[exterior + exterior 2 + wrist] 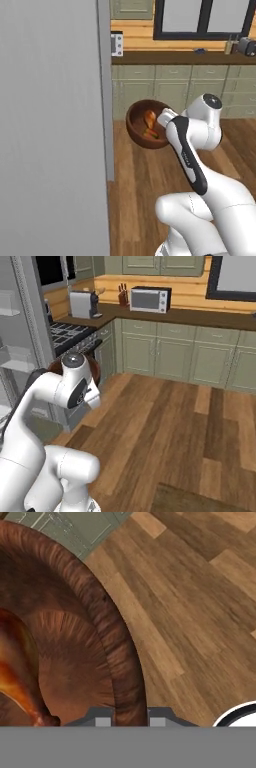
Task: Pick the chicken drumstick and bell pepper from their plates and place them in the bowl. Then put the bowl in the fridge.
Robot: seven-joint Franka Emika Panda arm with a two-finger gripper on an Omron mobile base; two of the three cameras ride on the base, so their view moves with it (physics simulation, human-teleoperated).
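Up off the wood floor [135, 175] and tipped toward the camera in the left base view: the bowl [136, 127], chicken drumstick [150, 119] and an orange-red piece lying inside, beside the grey fridge door [50, 125]. Clamped across the thick rim in the hand view by the gripper [129, 718], one fingertip [102, 719] inside and one outside. Glimpsed in the right base view: only a sliver of bowl behind the arm, pale fridge shelves [12, 361] open at left.

Chicken drumstick [149, 119] is seen inside bowl [136, 121]; bowl is held above wooden floor [145, 185], just right of fridge [50, 125], cabinets [170, 90] behind
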